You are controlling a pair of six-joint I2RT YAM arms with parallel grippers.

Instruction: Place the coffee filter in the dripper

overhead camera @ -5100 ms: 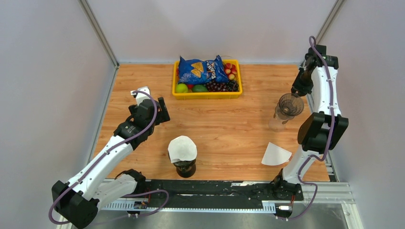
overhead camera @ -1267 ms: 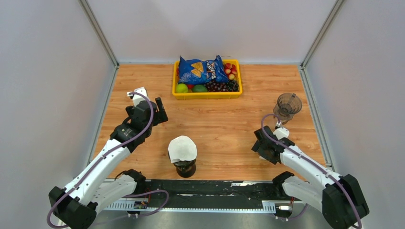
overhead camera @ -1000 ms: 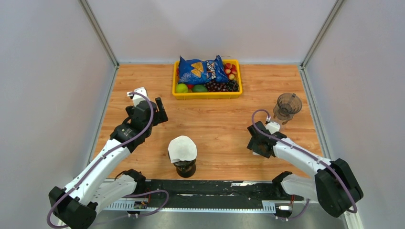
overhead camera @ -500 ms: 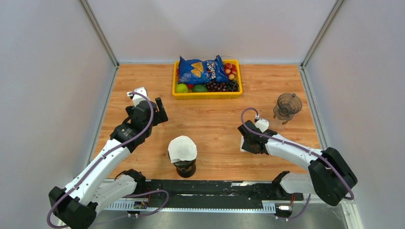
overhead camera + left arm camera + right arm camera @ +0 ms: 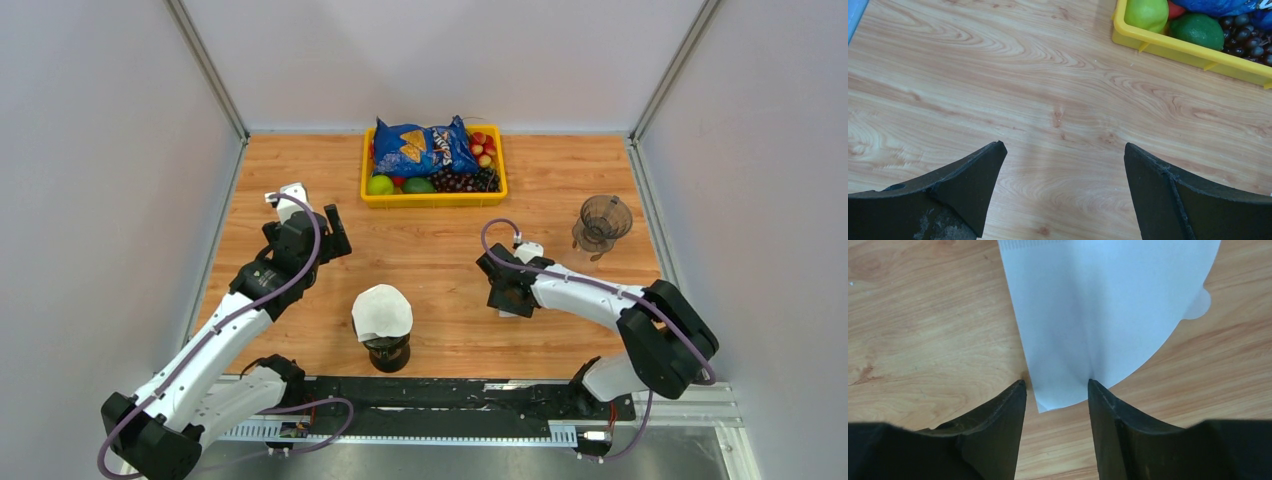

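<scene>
Since earlier we see right gripper (image 5: 1055, 385) slid left to frame centre, just over coffee filter (image 5: 1103, 305) (half open); left gripper (image 5: 1060, 165) spread, upper left.

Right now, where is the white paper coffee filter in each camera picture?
Top external: coffee filter barely peeks out under the right gripper, right of centre.
Left wrist: not in it.
Right wrist: coffee filter fills the upper middle, its edge between the fingertips.
Shared landmark: the wooden table.

R claw (image 5: 503, 296) is sitting low mid-counter (image 5: 450, 260) w/ white paper under it; clear brown plastic dripper (image 5: 603, 221) is standing far right.
</scene>
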